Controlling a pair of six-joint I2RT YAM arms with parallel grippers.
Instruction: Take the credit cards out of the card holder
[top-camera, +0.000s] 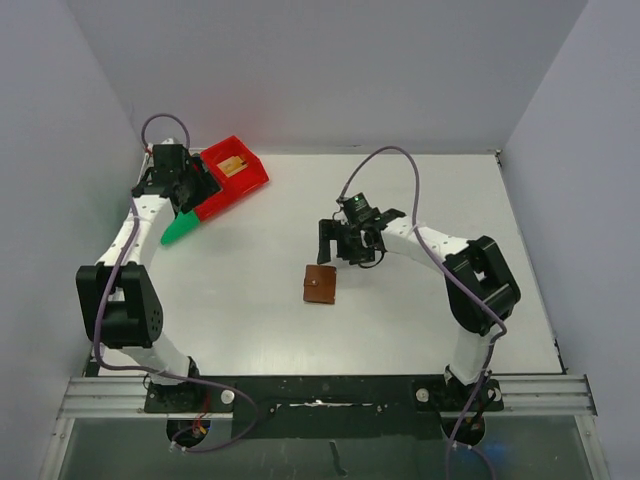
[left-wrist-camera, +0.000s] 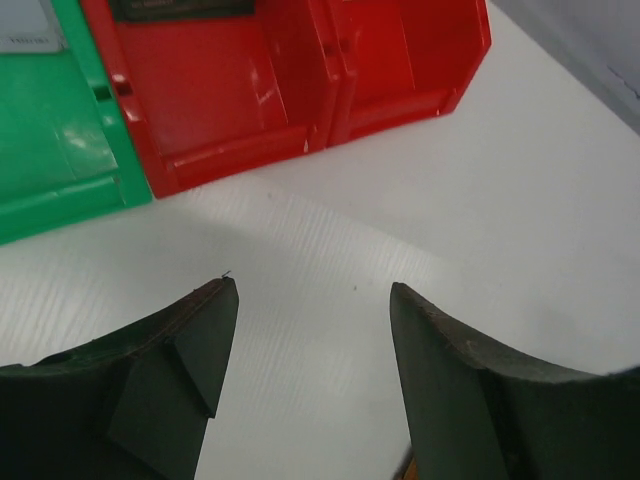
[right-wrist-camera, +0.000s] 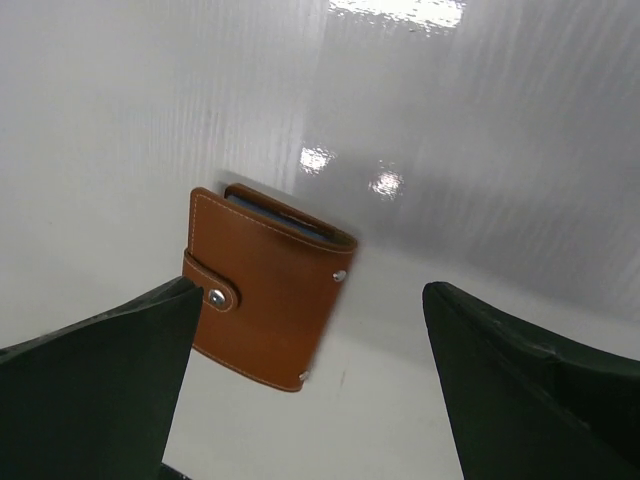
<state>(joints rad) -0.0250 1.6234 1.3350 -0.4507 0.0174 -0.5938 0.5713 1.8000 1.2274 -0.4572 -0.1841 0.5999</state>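
Right gripper (right-wrist-camera: 312, 290) hangs over the white table (top-camera: 400, 320) with its jaws spread wide and nothing between them. We see the small flat brown leather card holder (right-wrist-camera: 265, 290) lying on the table apart from it, toward 7 o'clock from the gripper in the top view. The holder is folded shut with its strap snapped down. A thin dark-blue edge (right-wrist-camera: 290, 217) peeks from its open side at 12 o'clock; it may be the credit cards or an inner panel, we cannot tell which.

Left gripper (left-wrist-camera: 310, 300), likewise spread and holding nothing, hovers at the table's 10 o'clock corner by the red plastic bin (left-wrist-camera: 230, 90) and the green plastic bin (left-wrist-camera: 50, 150). A tan thing (top-camera: 233, 166) lies in the red bin and a pale thing (left-wrist-camera: 25, 25) in the green one; whether either is a card we cannot tell.

We judge that the holder has yet to be unsnapped and opened, and any cards inside drawn out.
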